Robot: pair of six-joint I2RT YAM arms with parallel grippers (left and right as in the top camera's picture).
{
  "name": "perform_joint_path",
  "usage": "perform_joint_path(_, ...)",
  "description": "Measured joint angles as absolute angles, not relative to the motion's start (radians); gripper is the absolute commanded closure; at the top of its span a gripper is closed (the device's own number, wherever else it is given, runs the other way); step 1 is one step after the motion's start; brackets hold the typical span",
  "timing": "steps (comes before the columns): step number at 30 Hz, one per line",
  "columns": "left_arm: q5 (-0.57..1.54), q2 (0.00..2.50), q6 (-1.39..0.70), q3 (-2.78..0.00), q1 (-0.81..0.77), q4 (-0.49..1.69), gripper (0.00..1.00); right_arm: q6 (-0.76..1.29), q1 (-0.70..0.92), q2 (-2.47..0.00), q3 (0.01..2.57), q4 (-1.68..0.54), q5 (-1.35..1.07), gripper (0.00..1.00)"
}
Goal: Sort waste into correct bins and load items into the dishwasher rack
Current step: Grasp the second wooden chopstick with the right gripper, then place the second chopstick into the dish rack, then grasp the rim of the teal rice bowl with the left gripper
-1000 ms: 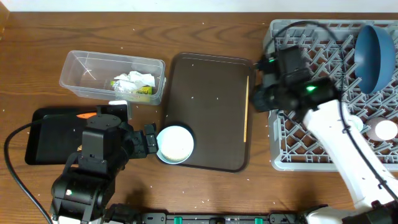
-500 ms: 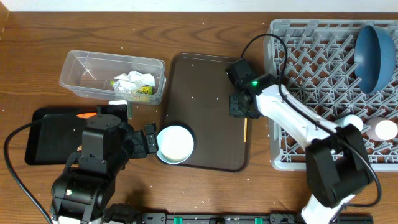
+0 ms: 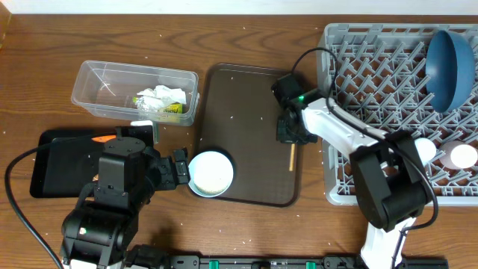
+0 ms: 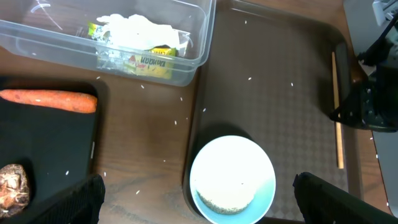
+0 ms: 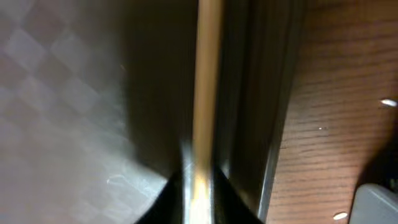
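The thin wooden chopsticks (image 3: 292, 155) lie along the right edge of the dark brown serving tray (image 3: 246, 97). My right gripper (image 3: 290, 133) is down on them. In the right wrist view its fingers (image 5: 177, 196) pinch the chopsticks (image 5: 208, 74) from both sides. My left gripper (image 3: 180, 169) is open just left of the white bowl (image 3: 210, 173). In the left wrist view the bowl (image 4: 232, 179) sits between the wide-spread fingers (image 4: 81, 200). The carrot (image 4: 48, 101) and brown lump (image 4: 12, 186) lie in the black tray (image 3: 56, 161). The tissue (image 3: 163, 97) and wrapper (image 3: 170, 108) are in the clear tub (image 3: 101, 82).
The grey dishwasher rack (image 3: 373, 97) stands at the right, holding the dark blue dish (image 3: 448, 67) and small cups (image 3: 463, 155). Rice grains (image 4: 183, 121) are scattered on the wooden table. The right arm's cable loops over the rack's left side.
My right arm came down from above the tray's right edge onto the chopsticks, whose near end shifted slightly. The left arm has not moved.
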State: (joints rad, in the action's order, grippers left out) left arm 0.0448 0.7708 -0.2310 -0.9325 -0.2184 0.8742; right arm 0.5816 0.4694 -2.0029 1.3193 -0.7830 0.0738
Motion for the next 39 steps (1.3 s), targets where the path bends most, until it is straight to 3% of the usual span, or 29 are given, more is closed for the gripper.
perform_joint_path(12,0.045,0.770,-0.231,-0.933,-0.218,0.875,0.02,0.431,0.467,-1.952,1.318,-0.767,0.016,0.99)
perform_joint_path(23,0.045,0.770,-0.231,-0.933,-0.218,0.875,0.02,0.224,0.262,-1.486,1.329,-0.841,0.039,0.99)
perform_joint_path(28,0.045,0.770,-0.231,-0.933,-0.218,0.875,0.02,0.192,0.128,-1.526,1.329,-0.883,0.058,0.99)
perform_joint_path(32,0.045,0.770,-0.231,-0.933,-0.218,0.875,0.02,0.174,0.110,-1.604,1.328,-0.884,0.019,0.99)
perform_joint_path(36,0.045,0.771,-0.231,-0.933,-0.218,0.875,0.02,0.164,0.113,-1.655,1.325,-0.876,-0.009,0.68)
perform_joint_path(39,0.045,0.770,-0.231,-0.933,-0.218,0.875,0.02,0.154,0.113,-1.648,1.325,-0.877,-0.040,0.59)
